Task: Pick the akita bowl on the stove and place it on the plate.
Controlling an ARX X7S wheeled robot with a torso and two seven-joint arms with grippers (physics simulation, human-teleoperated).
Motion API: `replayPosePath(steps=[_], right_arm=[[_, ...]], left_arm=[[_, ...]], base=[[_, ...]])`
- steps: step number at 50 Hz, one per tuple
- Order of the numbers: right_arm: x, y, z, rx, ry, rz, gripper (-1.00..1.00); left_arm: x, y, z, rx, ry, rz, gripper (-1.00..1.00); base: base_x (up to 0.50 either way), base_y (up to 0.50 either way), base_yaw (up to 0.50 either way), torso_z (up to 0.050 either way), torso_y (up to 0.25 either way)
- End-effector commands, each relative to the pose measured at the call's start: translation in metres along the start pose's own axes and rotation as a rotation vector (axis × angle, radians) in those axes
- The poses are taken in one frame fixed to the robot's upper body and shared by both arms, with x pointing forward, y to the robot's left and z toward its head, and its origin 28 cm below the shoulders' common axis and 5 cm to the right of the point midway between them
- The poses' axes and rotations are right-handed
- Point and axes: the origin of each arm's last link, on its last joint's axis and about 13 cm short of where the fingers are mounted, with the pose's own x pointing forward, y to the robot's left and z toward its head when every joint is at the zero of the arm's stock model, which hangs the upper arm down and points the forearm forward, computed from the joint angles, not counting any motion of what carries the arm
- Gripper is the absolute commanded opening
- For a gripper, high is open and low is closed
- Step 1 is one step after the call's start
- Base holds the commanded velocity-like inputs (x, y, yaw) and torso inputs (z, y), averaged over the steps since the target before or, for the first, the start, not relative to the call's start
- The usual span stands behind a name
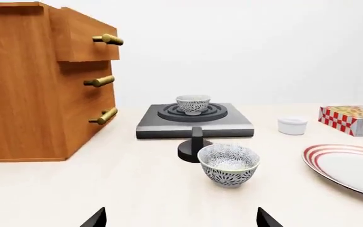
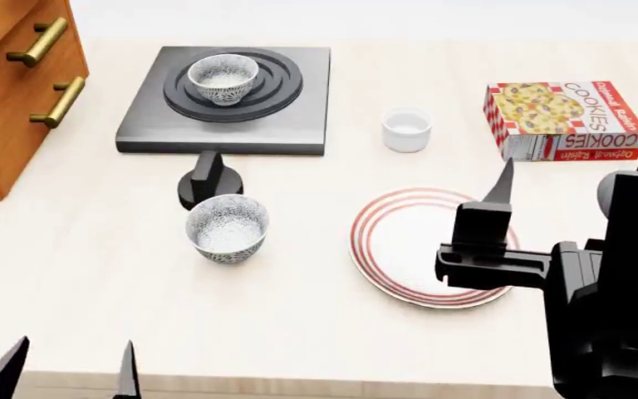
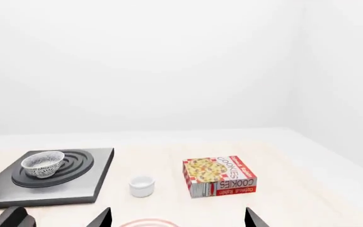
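Head view coverage, left to right: a wooden drawer cabinet [image 2: 9,91] is located at far left. The left gripper [image 2: 70,374] is seen at the near edge, jaws apart, holding nothing. The akita bowl [image 2: 223,79], empty, is seated on the stove [image 2: 296,108] burner. A second patterned bowl [image 2: 227,229], empty, is placed nearer, beside the knob [image 2: 207,179]. A white cup [image 2: 407,130] and cookie box [image 2: 563,119] follow. The plate [image 2: 391,249] is bare, with the right gripper [image 2: 497,208] above it; its jaws are apart, holding nothing.

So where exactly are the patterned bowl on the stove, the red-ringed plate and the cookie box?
akita bowl on the stove [image 2: 223,78], head view, on its speckled inside.
plate [image 2: 391,241], head view, on its bare white middle left of the gripper.
cookie box [image 2: 557,112], head view, on its printed top face.
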Motion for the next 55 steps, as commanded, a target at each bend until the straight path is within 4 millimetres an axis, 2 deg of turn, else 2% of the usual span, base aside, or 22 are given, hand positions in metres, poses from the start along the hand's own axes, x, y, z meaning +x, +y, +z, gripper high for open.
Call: replayPosePath(steps=[1,3,6,16,24,42,55], right_arm=[[0.0,0.0,0.0,-0.003,0.004,0.004,1.0],[-0.001,0.0,0.0,-0.003,0.004,0.005,1.0],[0.0,0.0,0.0,-0.003,0.003,0.006,1.0],[0.0,0.0,0.0,0.0,0.002,0.007,1.0],[0.0,0.001,0.001,0.007,-0.006,0.018,1.0],[0.0,0.0,0.0,0.013,-0.009,0.02,1.0],[-0.001,0.0,0.001,0.02,-0.005,0.015,1.0]], left_arm=[[0.026,-0.005,0.061,-0.033,-0.034,-0.007,1.0],[0.038,-0.006,0.079,-0.063,-0.004,0.007,1.0],[0.056,-0.005,0.093,-0.079,0.051,0.012,1.0],[0.109,-0.005,0.12,-0.064,0.15,0.071,1.0],[0.112,-0.009,0.13,-0.053,0.145,0.049,1.0],[0.112,-0.008,0.131,-0.024,0.138,0.028,1.0],[0.111,-0.009,0.132,-0.019,0.137,0.017,1.0]], base=[[0.0,0.0,0.0,0.0,0.0],[0.0,0.0,0.0,0.0,0.0],[0.0,0.0,0.0,0.0,0.0],[0.0,0.0,0.0,0.0,0.0],[0.0,0.0,0.0,0.0,0.0],[0.0,-0.01,0.0,0.0,0.0],[0.0,-0.28,0.0,0.0,0.0]])
